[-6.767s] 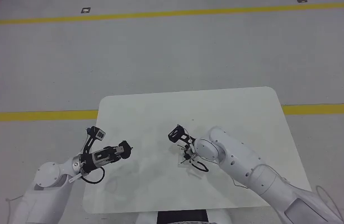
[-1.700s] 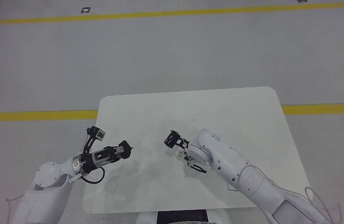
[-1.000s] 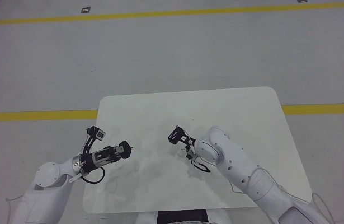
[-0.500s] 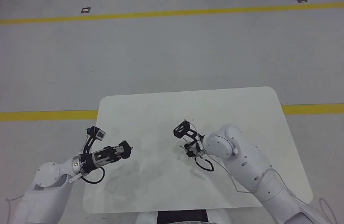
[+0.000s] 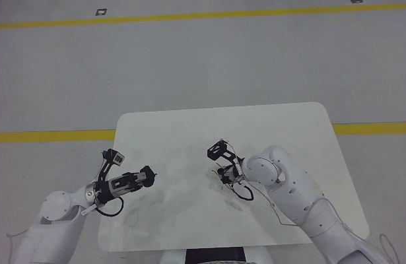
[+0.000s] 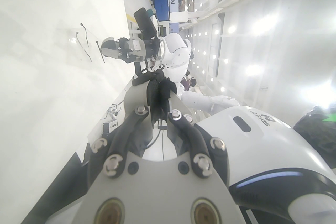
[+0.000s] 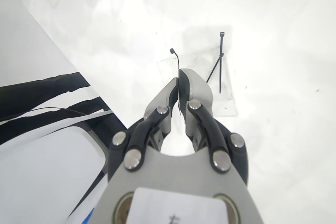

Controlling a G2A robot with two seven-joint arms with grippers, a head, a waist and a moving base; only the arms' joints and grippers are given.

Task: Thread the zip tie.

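Observation:
My right gripper [image 7: 179, 77] is shut on the strap of a black zip tie [image 7: 178, 62], whose head sticks out beyond the fingertips above the white table. In the top view this gripper [image 5: 223, 173] hangs near the table's middle. From the left wrist view I see it [image 6: 103, 48] from the side with the tie [image 6: 100, 53] held roughly level across the fingertips. Two more black zip ties [image 7: 220, 62] lie crossed on a clear plate [image 7: 229, 104] just beyond it. My left gripper [image 5: 150, 174] stays at the table's left side, shut with nothing in it, well apart from the ties.
The white table [image 5: 288, 132] is bare around the clear plate [image 6: 68, 39]. Its left edge runs close under the left arm. Yellow floor lines pass behind and beside the table.
The right arm has risen a little over the last second, carrying the held zip tie. The left arm has stayed still.

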